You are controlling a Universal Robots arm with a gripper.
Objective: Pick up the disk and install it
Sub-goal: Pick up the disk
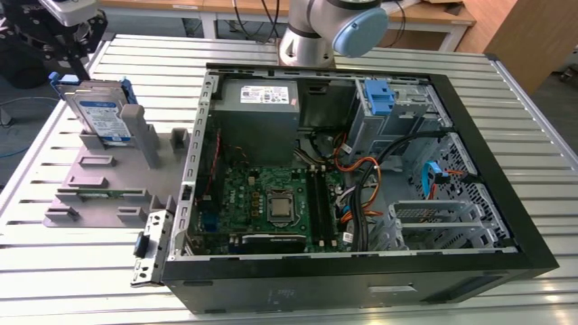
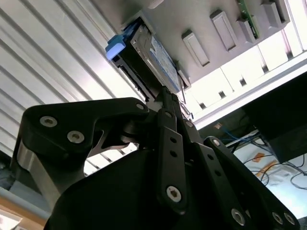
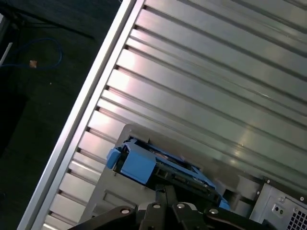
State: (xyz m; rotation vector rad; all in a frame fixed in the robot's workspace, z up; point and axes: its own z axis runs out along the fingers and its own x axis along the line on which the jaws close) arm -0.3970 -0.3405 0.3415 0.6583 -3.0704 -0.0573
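So, flat silver metal disk in a blue plastic carrier stands upright in the grey plastic stand on the slatted bench; black tool hangs by its top, spread or pinching, can't tell.

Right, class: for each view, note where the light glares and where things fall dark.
First wrist view: white glare streaks along the slatted table. Second wrist view: the gripper is a dark mass against washed-out bright slats, the disk shaded on its edge. Exterior view: even light, soft sheen on the table, shadow inside the open computer case.
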